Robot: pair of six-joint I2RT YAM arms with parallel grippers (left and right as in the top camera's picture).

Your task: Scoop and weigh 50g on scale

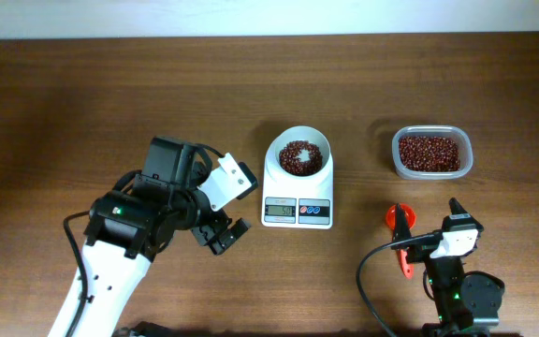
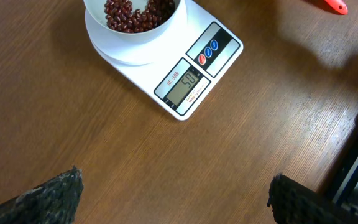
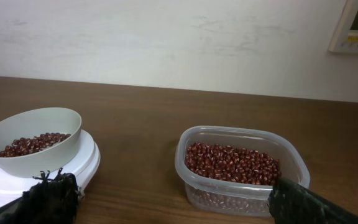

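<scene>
The left claw point(image 2: 178, 198) and right claw point(image 3: 179, 202) both gape wide, holding nothing. The scale point(image 1: 298, 192) sits mid-surface point(image 1: 110, 94), just right of the left claw, with beans point(image 1: 300, 156) on top.

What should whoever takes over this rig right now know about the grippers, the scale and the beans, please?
Left gripper: open, empty, over bare table in front and to the left of the scale.
Right gripper: open, empty, facing the bean tub.
Things: the scale is mid-table and its bowl holds red beans. The tub is to its right. The red scoop lies on the table beside the right arm, not held.
Done: beans are in the bowl, and the display appears to read 50.
Left: probably only confirming that reading; neither arm holds anything.
</scene>
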